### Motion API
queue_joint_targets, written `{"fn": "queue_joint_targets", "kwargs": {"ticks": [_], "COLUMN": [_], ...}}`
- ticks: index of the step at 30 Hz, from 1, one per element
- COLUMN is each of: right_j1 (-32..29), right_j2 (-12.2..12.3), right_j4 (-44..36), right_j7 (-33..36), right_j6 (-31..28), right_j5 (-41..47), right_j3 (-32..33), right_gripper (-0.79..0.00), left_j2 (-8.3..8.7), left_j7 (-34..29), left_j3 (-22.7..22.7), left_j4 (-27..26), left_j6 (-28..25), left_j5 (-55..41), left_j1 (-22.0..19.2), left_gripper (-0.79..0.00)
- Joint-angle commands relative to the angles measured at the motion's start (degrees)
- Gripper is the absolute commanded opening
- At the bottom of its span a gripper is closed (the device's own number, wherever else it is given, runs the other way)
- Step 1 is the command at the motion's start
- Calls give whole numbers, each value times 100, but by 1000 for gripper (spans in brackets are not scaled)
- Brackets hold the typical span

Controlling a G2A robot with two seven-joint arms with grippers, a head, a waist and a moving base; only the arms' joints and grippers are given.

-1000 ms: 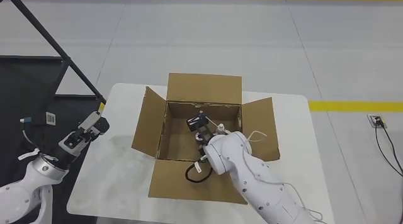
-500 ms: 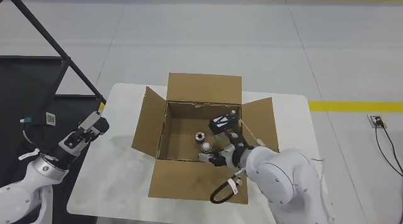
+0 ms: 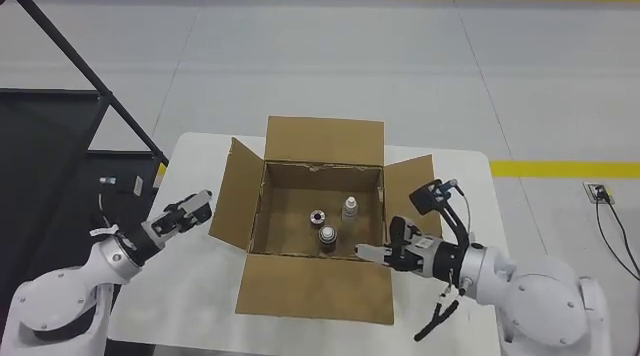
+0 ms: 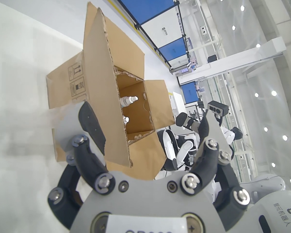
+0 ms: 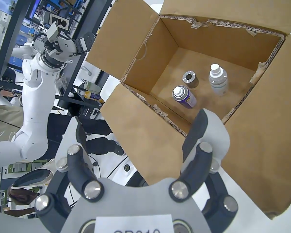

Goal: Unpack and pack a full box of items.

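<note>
The open cardboard box (image 3: 324,138) is set mid-table (image 3: 190,286), flaps spread. Inside, a clear bottle (image 3: 350,209), a metal can (image 3: 318,220) and a spray can (image 3: 327,237) are stood upright, close together. The left tool (image 3: 200,206) is held released just left of the left flap. The right tool (image 3: 380,244) is held released at the near right corner.
</note>
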Motion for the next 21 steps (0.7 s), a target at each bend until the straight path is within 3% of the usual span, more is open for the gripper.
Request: {"fn": "queue_joint_targets", "kwargs": {"ticks": [1,5,11,16,21], "right_j1": [0,-141,-46,250,602], "right_j2": [0,20,152,273,375], "right_j4": [0,-9,380,1049,1752], "right_j7": [-1,-511,-456,-523,-521], "right_j6": [0,81,278,597,777], "right_j5": [3,544,1420,1323,743], "right_j3": [1,307,1279,1669,1438], "right_gripper": [0,0,0,0,0], "left_j2": [11,28,42,52,58], "left_j7": [-53,-161,-129,-80,-49], "left_j3": [151,471,845,1100,1406], "left_j4": [-16,-68,-108,-97,160], "left_j6": [22,62,115,192,302], "left_j5": [78,239,361,438,641], "left_j1": [-55,-151,-272,-375,-661], "left_gripper": [0,0,0,0,0]}}
